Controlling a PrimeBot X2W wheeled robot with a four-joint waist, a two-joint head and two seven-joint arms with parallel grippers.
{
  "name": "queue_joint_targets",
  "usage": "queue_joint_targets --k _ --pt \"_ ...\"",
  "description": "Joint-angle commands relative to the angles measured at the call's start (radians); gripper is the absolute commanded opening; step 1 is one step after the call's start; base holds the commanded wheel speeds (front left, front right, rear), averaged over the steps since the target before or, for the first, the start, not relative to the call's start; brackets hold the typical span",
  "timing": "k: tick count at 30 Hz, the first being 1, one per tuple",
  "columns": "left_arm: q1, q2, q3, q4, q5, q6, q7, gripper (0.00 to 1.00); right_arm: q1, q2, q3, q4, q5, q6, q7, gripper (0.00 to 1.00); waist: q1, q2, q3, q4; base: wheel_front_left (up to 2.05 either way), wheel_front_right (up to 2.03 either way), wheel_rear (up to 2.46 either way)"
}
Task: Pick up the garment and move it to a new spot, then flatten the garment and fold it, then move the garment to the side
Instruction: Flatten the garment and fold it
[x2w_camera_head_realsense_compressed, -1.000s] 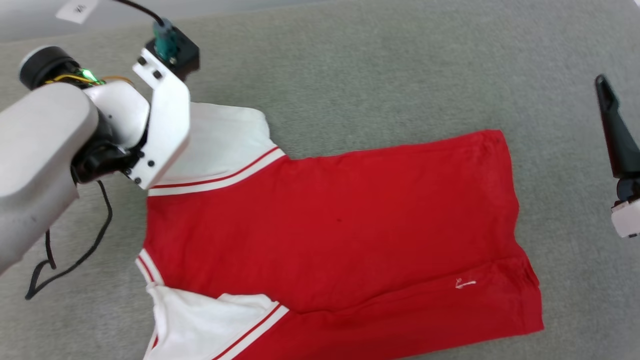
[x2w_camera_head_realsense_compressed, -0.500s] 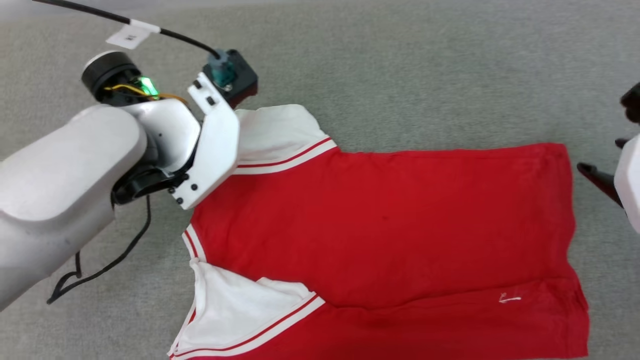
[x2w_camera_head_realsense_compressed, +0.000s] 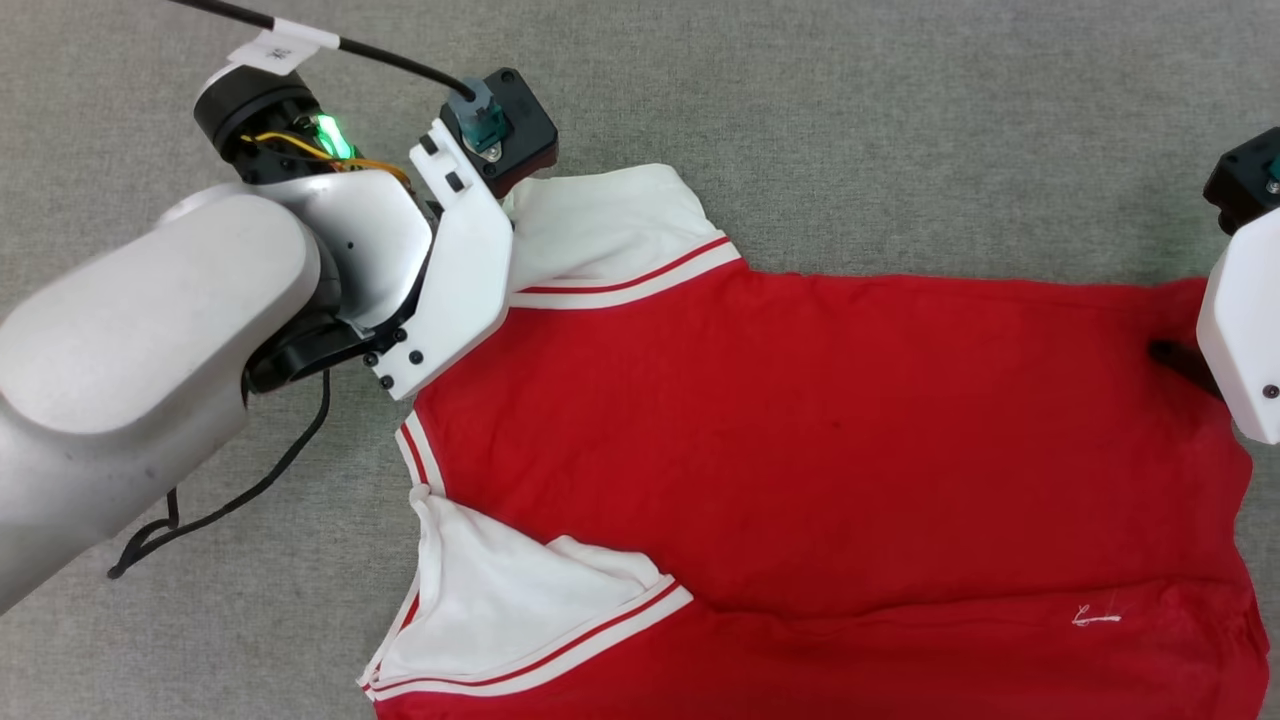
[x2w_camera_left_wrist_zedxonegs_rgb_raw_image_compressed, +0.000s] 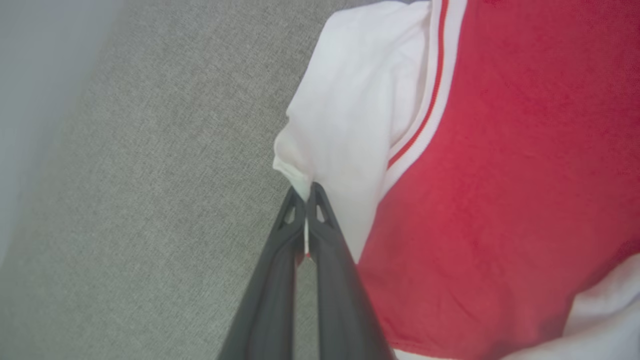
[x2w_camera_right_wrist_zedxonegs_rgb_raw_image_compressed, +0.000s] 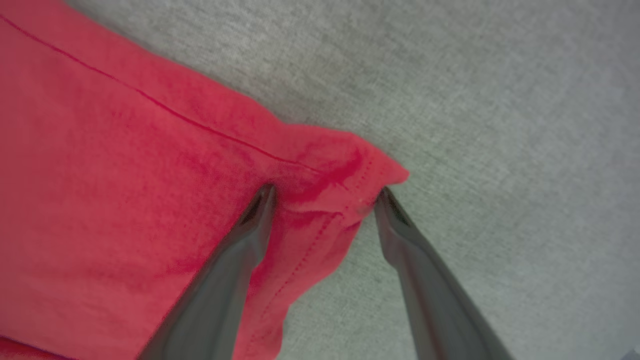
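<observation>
The garment (x2w_camera_head_realsense_compressed: 820, 430) is spread on the grey surface (x2w_camera_head_realsense_compressed: 900, 150). At 10 o'clock its sleeve (x2w_camera_left_wrist_zedxonegs_rgb_raw_image_compressed: 345, 115) is clenched in the left tool (x2w_camera_left_wrist_zedxonegs_rgb_raw_image_compressed: 305, 192). At 2 o'clock the hem corner (x2w_camera_right_wrist_zedxonegs_rgb_raw_image_compressed: 370, 165) has newly been straddled by the released right tool (x2w_camera_right_wrist_zedxonegs_rgb_raw_image_compressed: 325, 191); flattening seems prepared.

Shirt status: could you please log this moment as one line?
left end effector: shut on shirt sleeve edge | right end effector: open, straddling hem corner | shirt: spread on grey surface

One garment (x2w_camera_head_realsense_compressed: 800, 430), two end effectors (x2w_camera_left_wrist_zedxonegs_rgb_raw_image_compressed: 305, 192) (x2w_camera_right_wrist_zedxonegs_rgb_raw_image_compressed: 325, 191)
</observation>
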Motion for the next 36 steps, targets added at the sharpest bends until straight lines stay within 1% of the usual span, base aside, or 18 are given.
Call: queue_joint_targets --k 1,4,5,6,11,14,21,26,27,36 --pt "-0.01 0.0 0.001 0.001 0.006 0.0 -0.01 0.0 0.024 0.016 0.042 0.022 0.01 0.0 0.001 1.0 0.0 0.0 0.012 0.007 0.0 0.0 0.0" --pt "-0.007 -0.003 0.0 0.01 0.005 0.0 -0.021 0.0 0.059 0.023 0.091 0.036 0.039 0.0 -0.01 1.0 0.0 0.0 0.017 0.008 0.0 0.0 0.0" --pt "-0.004 -0.002 0.0 0.014 0.004 0.0 -0.023 0.0 0.06 0.028 0.099 0.032 0.046 0.001 -0.026 0.14 0.0 0.0 0.017 0.005 0.0 0.0 0.0" --pt "0.003 -0.002 0.0 0.017 0.005 0.0 -0.027 0.0 0.058 0.034 0.101 0.032 0.051 0.001 -0.043 0.0 0.0 0.0 0.013 0.003 0.0 0.0 0.0" --pt "0.041 0.011 0.0 0.038 -0.004 0.0 -0.057 0.0 0.015 0.037 0.11 0.04 0.05 0.001 -0.144 0.0 0.0 0.0 -0.036 -0.017 0.0 0.0 0.0" --pt "0.071 0.018 0.0 0.047 -0.012 0.0 -0.082 0.0 0.001 0.038 0.119 0.054 0.043 0.001 -0.219 0.0 0.0 0.0 -0.087 -0.025 0.0 0.0 0.0" --pt "0.139 0.038 0.0 0.031 -0.024 0.0 -0.118 0.0 0.038 0.016 0.153 0.071 0.067 0.0 -0.395 0.0 0.0 0.0 -0.211 -0.028 0.0 0.0 0.0" --pt "0.21 0.066 0.0 -0.002 -0.032 0.0 -0.13 0.0 0.1 -0.01 0.167 0.067 0.089 0.0 -0.491 0.0 0.0 0.0 -0.282 -0.022 0.0 0.0 0.0" --pt "0.271 0.081 0.0 -0.029 -0.036 0.0 -0.135 0.0 0.147 -0.024 0.171 0.064 0.093 0.0 -0.531 0.0 0.0 0.0 -0.322 -0.018 0.0 0.0 0.0" --pt "0.477 0.135 0.0 -0.114 -0.035 0.018 -0.106 0.0 0.308 -0.061 0.172 0.047 0.105 0.0 -0.599 0.0 0.0 0.0 -0.417 0.0 0.0 0.0 0.0"
